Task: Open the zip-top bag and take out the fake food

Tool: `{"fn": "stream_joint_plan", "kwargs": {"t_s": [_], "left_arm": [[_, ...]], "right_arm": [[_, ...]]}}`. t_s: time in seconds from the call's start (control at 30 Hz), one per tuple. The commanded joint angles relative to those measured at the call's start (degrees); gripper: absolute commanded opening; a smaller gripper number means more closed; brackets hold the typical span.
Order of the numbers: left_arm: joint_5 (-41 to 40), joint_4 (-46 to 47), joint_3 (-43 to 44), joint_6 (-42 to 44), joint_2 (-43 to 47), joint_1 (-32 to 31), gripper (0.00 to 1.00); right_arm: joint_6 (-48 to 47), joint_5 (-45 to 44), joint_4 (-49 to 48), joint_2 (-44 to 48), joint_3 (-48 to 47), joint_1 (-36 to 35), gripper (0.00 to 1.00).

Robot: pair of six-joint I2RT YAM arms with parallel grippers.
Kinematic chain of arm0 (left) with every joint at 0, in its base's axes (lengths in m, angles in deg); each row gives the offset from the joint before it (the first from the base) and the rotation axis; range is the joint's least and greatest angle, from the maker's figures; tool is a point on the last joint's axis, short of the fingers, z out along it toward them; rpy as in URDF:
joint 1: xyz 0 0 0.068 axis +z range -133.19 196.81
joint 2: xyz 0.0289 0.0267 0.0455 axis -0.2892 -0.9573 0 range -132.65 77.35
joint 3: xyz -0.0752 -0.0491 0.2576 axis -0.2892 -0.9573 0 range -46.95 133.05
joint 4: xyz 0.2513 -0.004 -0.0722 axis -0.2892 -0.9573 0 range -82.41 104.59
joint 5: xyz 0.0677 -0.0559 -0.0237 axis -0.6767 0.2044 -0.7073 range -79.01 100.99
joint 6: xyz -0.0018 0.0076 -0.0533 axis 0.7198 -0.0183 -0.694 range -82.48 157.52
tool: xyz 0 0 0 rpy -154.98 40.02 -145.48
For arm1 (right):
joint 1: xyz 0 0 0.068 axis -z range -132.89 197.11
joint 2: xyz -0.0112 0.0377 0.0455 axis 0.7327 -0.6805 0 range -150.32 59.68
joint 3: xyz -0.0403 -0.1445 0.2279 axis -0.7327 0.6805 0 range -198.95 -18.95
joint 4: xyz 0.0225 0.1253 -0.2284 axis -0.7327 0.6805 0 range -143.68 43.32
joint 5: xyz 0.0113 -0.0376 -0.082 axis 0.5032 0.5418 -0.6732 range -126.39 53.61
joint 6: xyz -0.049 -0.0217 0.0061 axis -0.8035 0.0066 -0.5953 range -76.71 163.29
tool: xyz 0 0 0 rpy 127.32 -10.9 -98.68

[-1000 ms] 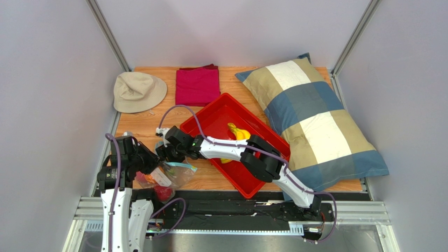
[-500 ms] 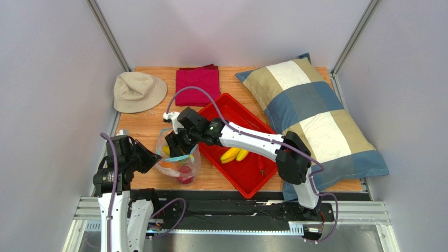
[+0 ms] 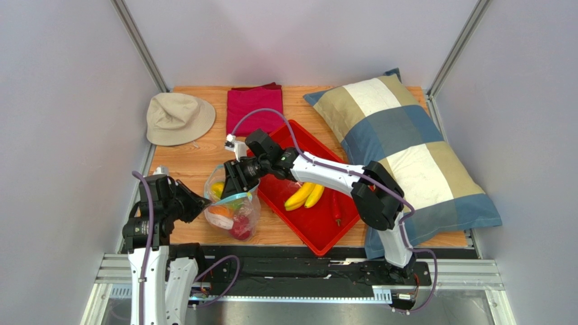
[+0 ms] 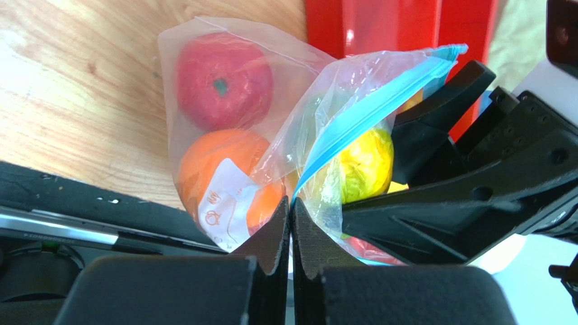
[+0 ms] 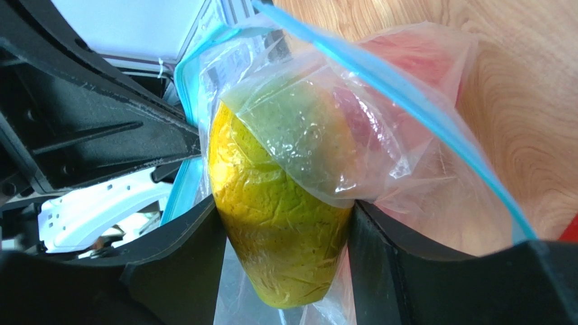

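Observation:
The clear zip-top bag stands on the wood at the near left, its blue zip strip parted. My left gripper is shut on the bag's near edge, left of the bag. My right gripper reaches into the mouth from the far side, its fingers pressed on both sides of the green-yellow mango. A red apple and an orange lie lower in the bag. The banana bunch and red chilli lie in the red tray.
A beige hat and a folded magenta cloth lie at the back left. A large checked pillow fills the right side, next to the tray. The table's near edge runs just below the bag.
The bag, slumped near the front edge at first, now stands upright further right with its mouth open. My right gripper has shifted back and right with the mango.

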State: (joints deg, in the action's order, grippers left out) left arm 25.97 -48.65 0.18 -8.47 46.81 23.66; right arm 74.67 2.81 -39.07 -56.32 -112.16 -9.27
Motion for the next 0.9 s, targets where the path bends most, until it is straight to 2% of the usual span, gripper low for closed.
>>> {"fn": "stream_joint_plan", "kwargs": {"t_s": [0.0,0.03,0.13,0.17,0.2,0.23,0.47,0.53,0.63,0.67,0.73,0.8,0.87], "left_arm": [[0.2,0.5,-2.4,-0.8,0.8,0.0,0.00],[0.7,0.8,-3.0,-1.3,0.5,0.0,0.00],[3.1,2.4,-3.3,-2.3,-1.0,0.0,0.00],[3.1,2.9,-3.2,-2.5,-1.3,-0.1,0.00],[3.0,2.9,-3.1,-2.5,-1.4,-0.1,0.00],[2.9,3.2,-2.9,-2.5,-1.3,-0.1,0.00],[3.0,3.6,-3.3,-2.8,-1.1,0.0,0.00],[3.0,3.6,-3.5,-2.9,-1.1,0.0,0.00],[3.4,3.6,-3.5,-3.0,-0.9,-0.1,0.00],[3.4,3.6,-3.5,-3.0,-0.7,0.0,0.00],[3.4,3.4,-3.3,-2.9,-0.7,-0.1,0.00],[3.5,3.1,-3.2,-2.6,-0.7,-0.1,0.00],[3.6,3.0,-3.1,-2.5,-0.6,-0.1,0.00]], "right_arm": [[3.2,2.8,0.3,-3.8,-3.2,-0.2,0.56],[1.3,-1.4,4.4,-4.7,-4.8,-0.4,0.59],[-4.3,-4.7,12.9,-6.4,-8.6,-0.8,0.73],[-5.0,-5.7,13.7,-6.2,-8.6,-1.1,0.80],[-6.3,-6.7,15.3,-5.3,-8.7,-1.1,0.93],[-7.3,-8.0,16.3,-4.9,-9.1,-1.2,0.95],[-15.0,-15.6,26.0,-2.3,-14.0,-3.1,0.93],[-16.0,-17.1,26.9,-1.9,-14.3,-4.0,0.84],[-16.5,-17.6,26.7,-2.3,-14.1,-5.3,0.77],[-17.0,-17.8,26.8,-2.8,-14.5,-5.8,0.78],[-17.5,-19.2,27.1,-3.1,-15.0,-6.9,0.84],[-19.1,-22.0,27.7,-2.9,-15.7,-7.8,0.96],[-20.0,-25.0,28.3,-2.6,-16.2,-8.3,0.98]]}}
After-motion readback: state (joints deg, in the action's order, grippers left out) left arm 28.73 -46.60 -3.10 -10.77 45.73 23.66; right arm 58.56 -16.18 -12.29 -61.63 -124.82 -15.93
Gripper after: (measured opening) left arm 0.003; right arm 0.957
